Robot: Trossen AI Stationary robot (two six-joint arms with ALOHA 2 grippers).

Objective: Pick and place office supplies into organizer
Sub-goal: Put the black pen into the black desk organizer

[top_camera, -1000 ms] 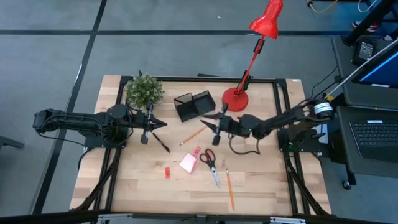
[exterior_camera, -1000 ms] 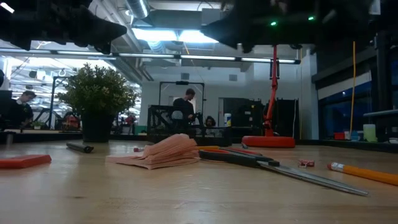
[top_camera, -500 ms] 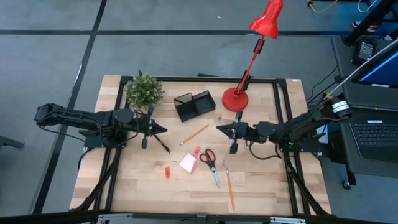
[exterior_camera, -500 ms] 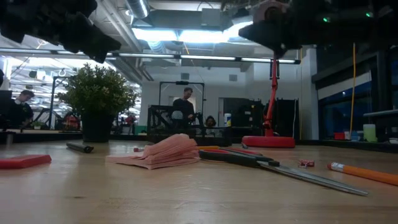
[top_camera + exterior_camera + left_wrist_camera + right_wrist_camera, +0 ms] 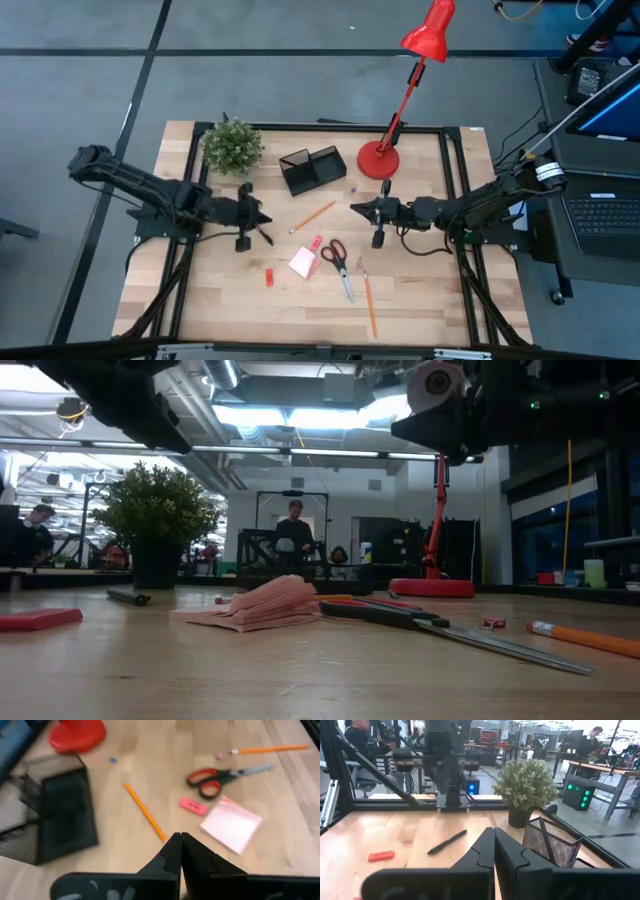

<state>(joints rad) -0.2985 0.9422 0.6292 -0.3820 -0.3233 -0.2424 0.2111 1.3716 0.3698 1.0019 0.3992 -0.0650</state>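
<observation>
The black mesh organizer (image 5: 312,168) (image 5: 60,815) stands at the far middle of the table. Loose on the wood lie an orange pencil (image 5: 313,217) (image 5: 145,812), a black pen (image 5: 262,233) (image 5: 447,841), red-handled scissors (image 5: 338,262) (image 5: 220,775), a pink note pad (image 5: 303,263) (image 5: 231,824), a pink block (image 5: 193,806), a red block (image 5: 269,277) and a second pencil (image 5: 369,302). My left gripper (image 5: 266,218) (image 5: 181,837) hangs shut and tipped down over the pen's far end. My right gripper (image 5: 353,208) (image 5: 493,832) is shut, level, right of the first pencil. Neither holds anything.
A potted plant (image 5: 232,146) stands at the far left beside the organizer, and a red desk lamp's round base (image 5: 378,160) to its right, the lamp's arm leaning past the far edge. Bare wood lies along the near edge and at the near left.
My right gripper has shut and drawn back from beside the organizer toward the table's right and near side. My left gripper has moved toward the near edge and tipped downward over the black pen. The supplies on the table have stayed put.
</observation>
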